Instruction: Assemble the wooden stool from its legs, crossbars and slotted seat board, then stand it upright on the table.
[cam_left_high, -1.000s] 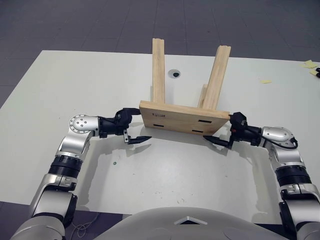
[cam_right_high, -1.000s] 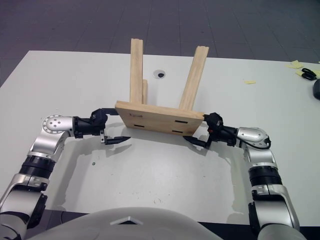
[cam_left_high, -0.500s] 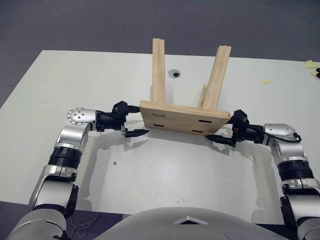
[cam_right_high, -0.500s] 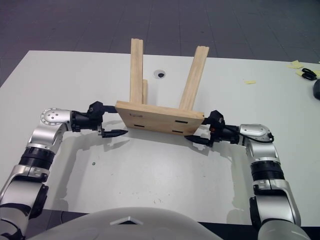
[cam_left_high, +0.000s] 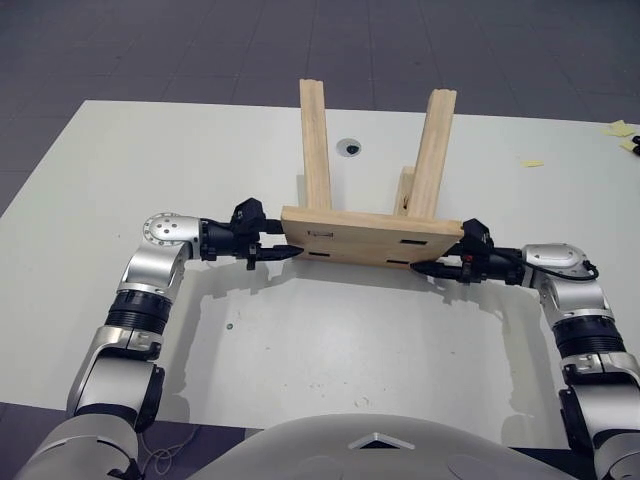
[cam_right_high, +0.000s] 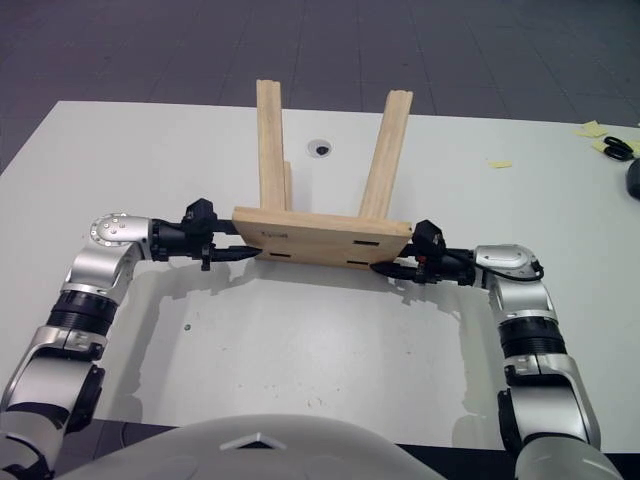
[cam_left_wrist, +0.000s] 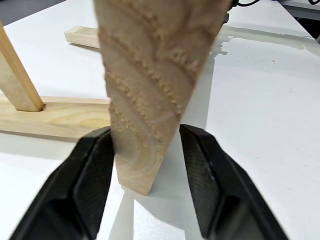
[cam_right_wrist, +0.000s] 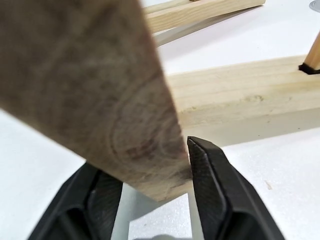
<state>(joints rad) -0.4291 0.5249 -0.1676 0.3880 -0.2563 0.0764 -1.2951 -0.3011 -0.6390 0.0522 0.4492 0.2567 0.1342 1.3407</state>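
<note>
L jaws & R jaws clamp opp. ends of seat board (cam_left_high: 370, 237), legs (cam_left_high: 316, 145) flat on table (cam_left_high: 150, 150).

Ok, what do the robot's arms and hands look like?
Both arms are silver-grey shells with black ribbed joint rings; the left arm has a round holed elbow cap, the right arm a thin black cable loop. The left hand and right hand are matte black, each with two tapered fingers.

White table (cam_left_high: 330, 340) with a wooden stool (cam_left_high: 370, 237) on its side, a round grommet (cam_left_high: 349, 148), yellow paper scraps (cam_left_high: 532, 162)
</note>
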